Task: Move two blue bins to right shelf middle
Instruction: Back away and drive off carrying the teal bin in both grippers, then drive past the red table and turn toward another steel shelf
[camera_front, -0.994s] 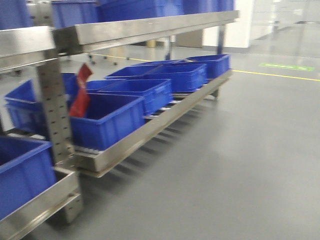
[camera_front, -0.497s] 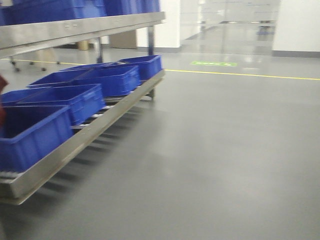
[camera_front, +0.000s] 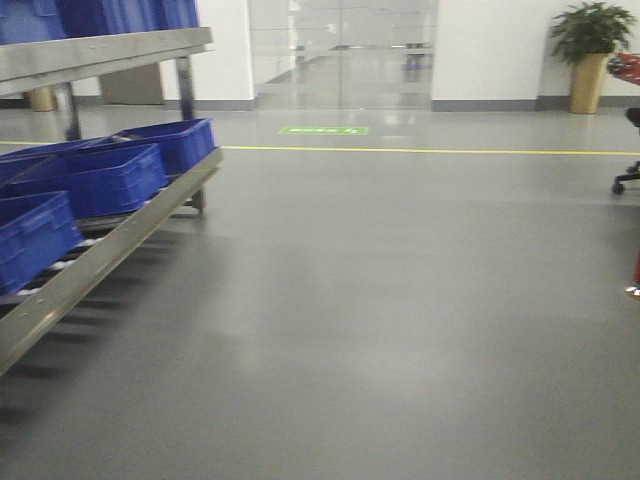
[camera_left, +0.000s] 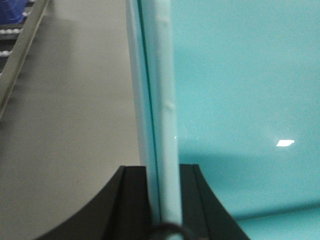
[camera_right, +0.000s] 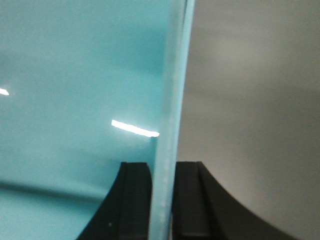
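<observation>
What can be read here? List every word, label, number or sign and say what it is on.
Green floor sign: white marks, too blurred to read.
Blue bins on the shelf: no labels visible.
Bin wall in the left gripper, bin wall in the right gripper: no text.

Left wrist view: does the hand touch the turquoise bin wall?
Touching. The left wrist view shows the bin wall pressed between both black fingers of the left hand, without gap.

Left gripper (camera_left: 162, 175) and right gripper (camera_right: 162, 170) pinch bin wall (camera_left: 161, 90).
</observation>
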